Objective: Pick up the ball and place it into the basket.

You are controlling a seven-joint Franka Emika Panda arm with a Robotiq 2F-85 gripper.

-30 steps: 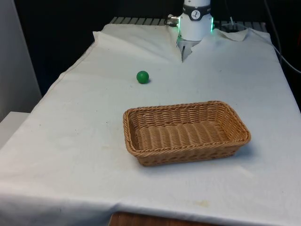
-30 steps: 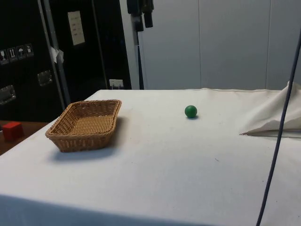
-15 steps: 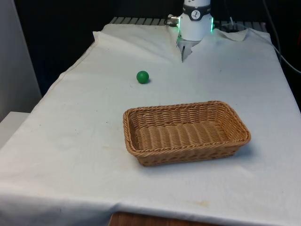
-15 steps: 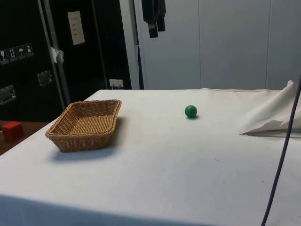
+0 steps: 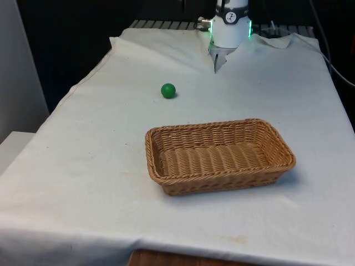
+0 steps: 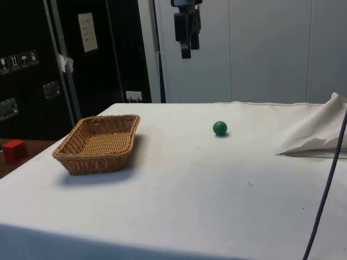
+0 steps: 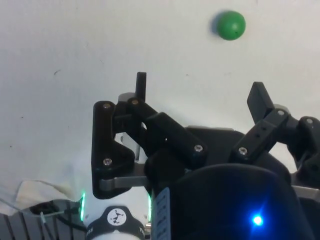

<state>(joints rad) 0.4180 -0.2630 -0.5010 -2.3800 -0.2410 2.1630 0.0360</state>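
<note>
A small green ball (image 5: 168, 90) (image 6: 219, 128) (image 7: 230, 25) rests on the white cloth, apart from everything. A rectangular wicker basket (image 5: 222, 180) (image 6: 93, 162) stands nearer the table's front edge, towards the front view's right of the ball, with nothing in it. My black gripper (image 6: 186, 54) (image 7: 200, 87) hangs high above the table, between basket and ball in the side view, well short of the ball. Its fingers (image 7: 141, 80) are spread wide with nothing between them.
The robot's base (image 5: 230, 27) stands at the far end, with a raised fold of cloth (image 5: 218, 58) (image 6: 314, 135) before it. A dark cable (image 6: 324, 184) hangs at the side view's right. A red block (image 6: 13, 149) sits off the table beside the basket.
In the side view the gripper has moved down and sideways from above the basket's side towards the ball. Ball and basket have not moved.
</note>
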